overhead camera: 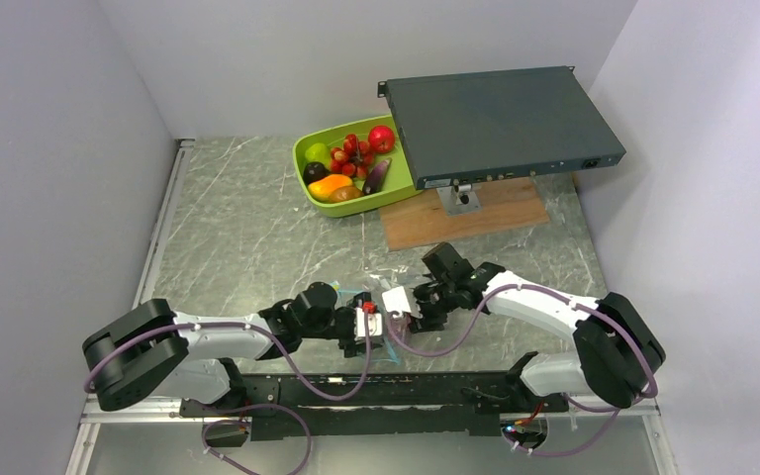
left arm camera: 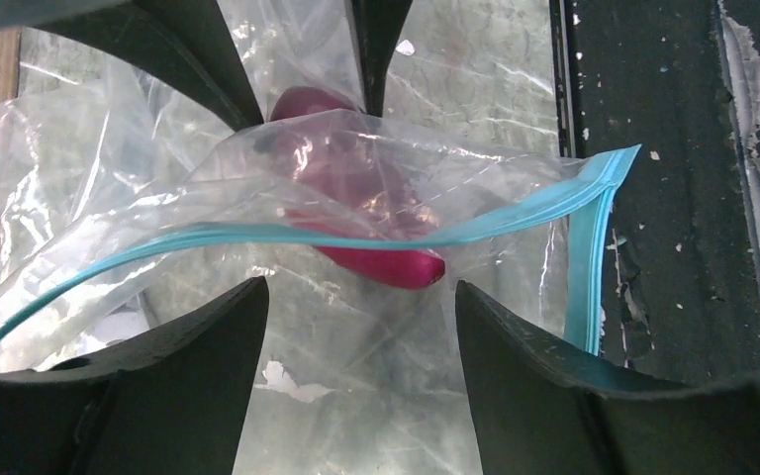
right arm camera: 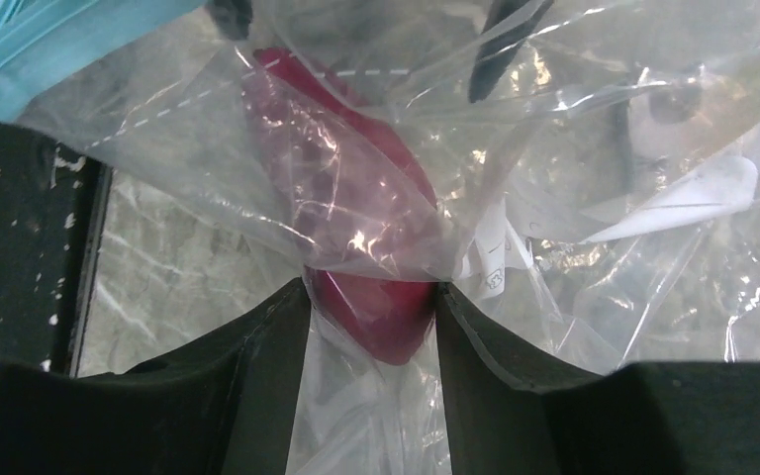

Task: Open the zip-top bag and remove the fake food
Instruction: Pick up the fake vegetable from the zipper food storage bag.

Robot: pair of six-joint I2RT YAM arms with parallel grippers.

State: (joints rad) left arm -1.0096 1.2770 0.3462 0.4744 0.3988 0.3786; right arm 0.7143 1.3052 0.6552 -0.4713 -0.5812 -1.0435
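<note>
Lying between right jaws: bagged fake food (right arm camera: 371, 317).

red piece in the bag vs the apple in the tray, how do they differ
The red piece is long and tapered; the apple is round. The red piece lies wrapped in the clear bag at the near side; the apple sits bare in the tray at the far side, among other fruit. Both are glossy red.
</note>
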